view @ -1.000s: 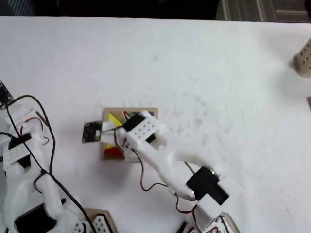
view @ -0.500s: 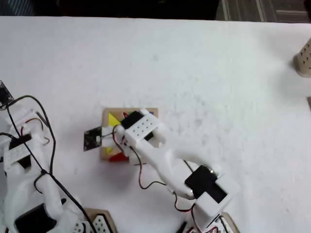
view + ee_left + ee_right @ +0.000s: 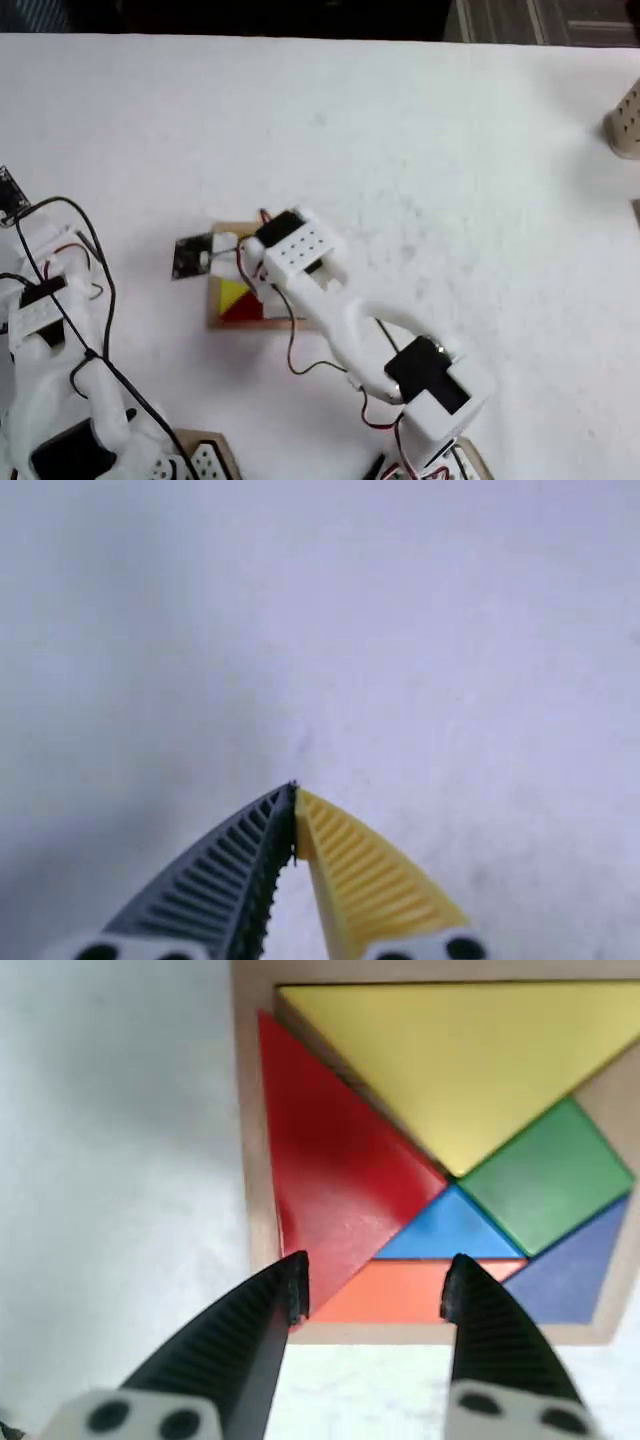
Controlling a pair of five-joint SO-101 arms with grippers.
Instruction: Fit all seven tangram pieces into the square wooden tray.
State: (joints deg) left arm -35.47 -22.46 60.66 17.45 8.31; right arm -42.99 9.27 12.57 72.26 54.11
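Surface: white table (image 3: pixel 450 150) is seen, with the square wooden tray (image 3: pixel 212 308) lying left of its middle, toward the near edge.
Tray contents: a yellow triangle (image 3: pixel 450 1060), red triangle (image 3: pixel 330 1180), green square (image 3: pixel 545 1180), blue triangle (image 3: pixel 450 1232), orange piece (image 3: pixel 390 1298) and violet piece (image 3: pixel 575 1272) are laid flat inside (edge to edge).
Right gripper (image 3: pixel 377 1280): held over the tray's rim. The fingers are spread, one tip by the red triangle's corner and the other over the orange piece. Nothing is gripped, and contact cannot be told.
Left gripper (image 3: pixel 294 792): held above bare table. The fingers are pressed together at the tips, with nothing between them.
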